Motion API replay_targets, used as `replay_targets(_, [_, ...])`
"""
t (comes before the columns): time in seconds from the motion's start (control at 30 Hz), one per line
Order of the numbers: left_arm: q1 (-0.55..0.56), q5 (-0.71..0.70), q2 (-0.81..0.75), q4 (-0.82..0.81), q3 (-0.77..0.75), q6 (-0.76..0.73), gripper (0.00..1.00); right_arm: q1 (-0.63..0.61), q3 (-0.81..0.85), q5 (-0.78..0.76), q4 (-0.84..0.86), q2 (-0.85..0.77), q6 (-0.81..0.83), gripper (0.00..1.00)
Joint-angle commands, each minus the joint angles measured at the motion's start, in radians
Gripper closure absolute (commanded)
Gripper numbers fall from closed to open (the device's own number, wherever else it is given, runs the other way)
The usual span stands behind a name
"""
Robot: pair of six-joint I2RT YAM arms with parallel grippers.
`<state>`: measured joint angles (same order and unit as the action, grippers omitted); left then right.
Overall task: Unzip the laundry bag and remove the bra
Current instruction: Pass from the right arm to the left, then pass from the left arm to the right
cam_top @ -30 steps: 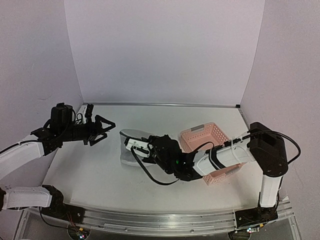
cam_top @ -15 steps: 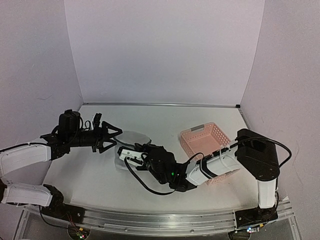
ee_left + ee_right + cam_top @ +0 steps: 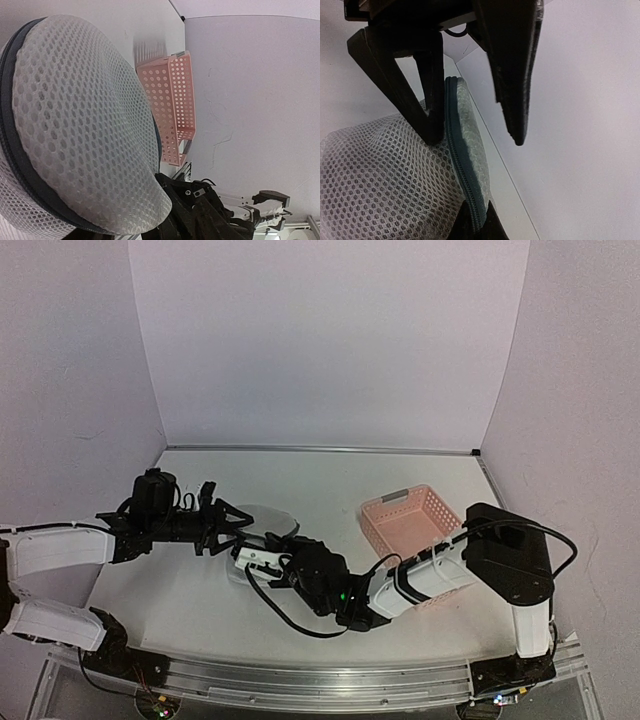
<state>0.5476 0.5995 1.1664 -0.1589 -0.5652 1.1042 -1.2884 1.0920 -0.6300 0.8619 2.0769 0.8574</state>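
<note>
Your laundry bag (image 3: 268, 523) sits on the table (image 3: 180, 590), left of centre and well apart from the pink basket (image 3: 410, 522), which stands to its right. Both arms meet at the bag. The left arm (image 3: 60, 548) reaches in from the left side of the table, and the right arm (image 3: 430, 575) stretches across along the near side of the basket. In the top view your left fingers (image 3: 232, 513) look spread apart at the bag's left edge, gripping nothing. The left wrist camera is filled by one bulging round mesh face of the bag with its dark rim curving around it. The basket lies beyond the bag in that view, and black parts of the right arm show at the bottom. Your right fingers (image 3: 435, 110) are nearly closed, gripping the bag's rim. In the right wrist view the dark zipper rim (image 3: 460, 165) runs up from between them, just beside one of your left fingers, whose tip shows against the white mesh. The other finger (image 3: 512, 75) hangs clear of the bag over the table. The stretch of zip you can see there is closed, teeth meshed together. You cannot make out through the mesh what the bag holds.
</note>
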Motion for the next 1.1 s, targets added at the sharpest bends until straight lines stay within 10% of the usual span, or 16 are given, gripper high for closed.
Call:
replay_targets(0.0, [0.007, 0.004, 0.012, -0.078, -0.002, 0.011, 0.55, -0.02, -0.007, -0.01, 0.147, -0.013, 0.01, 1.0])
replay_targets(0.23, [0.008, 0.013, 0.037, -0.09, 0.001, -0.001, 0.99, -0.04, -0.023, -0.025, 0.155, -0.017, -0.004, 0.97])
replay_targets(0.63, [0.008, 0.057, 0.099, -0.091, -0.036, -0.097, 1.0, -0.042, -0.121, 0.112, -0.106, -0.19, -0.187, 0.39])
replay_targets(1.07, [0.008, 0.16, 0.158, -0.083, -0.082, -0.233, 1.0, -0.012, -0.104, 0.401, -0.66, -0.364, -0.402, 0.24])
